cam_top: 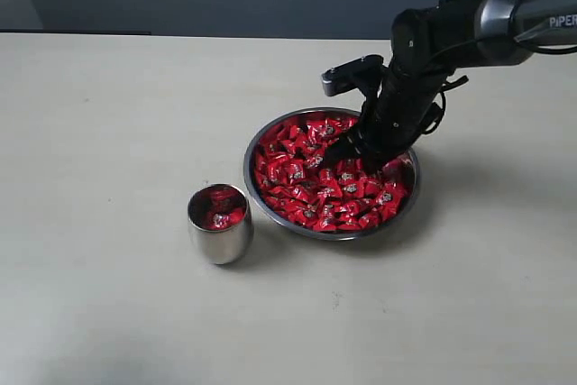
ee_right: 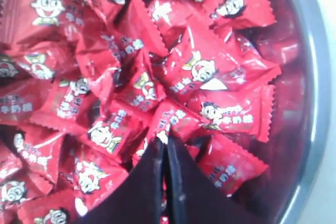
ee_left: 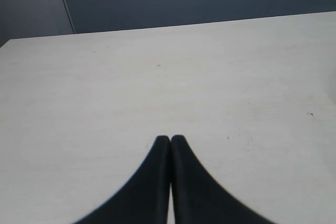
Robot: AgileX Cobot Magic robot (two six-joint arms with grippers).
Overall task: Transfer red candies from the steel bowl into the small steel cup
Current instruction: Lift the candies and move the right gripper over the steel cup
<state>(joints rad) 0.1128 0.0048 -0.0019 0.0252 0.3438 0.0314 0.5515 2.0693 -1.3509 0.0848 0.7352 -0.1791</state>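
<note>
Right pincer (cam_top: 341, 152) is down in the steel bowl (cam_top: 247, 169), its tips buried at the surface of the red candies (cam_top: 315, 191). In the wrist view the two black fingers (ee_right: 181, 182) press flat together, no gap between them. The tips (ee_right: 165, 145) meet right at the crinkled edge of a wrapper. Whether that wrapper is actually pinched, I cannot tell. Candies (ee_right: 210, 72) lie heaped all around the tips and straight ahead of them, with the bowl's rim (ee_right: 310, 103) curving past on one side.

The small steel cup (cam_top: 219, 241) stands upright outside the bowl, just beside its rim, across the heap from the pincer. A few red candies (cam_top: 221, 209) are already inside it.

Left pincer (ee_left: 170, 142) hangs over bare pale table (ee_left: 157, 77), fingers closed tip to tip on nothing, none of the task's things near it.
</note>
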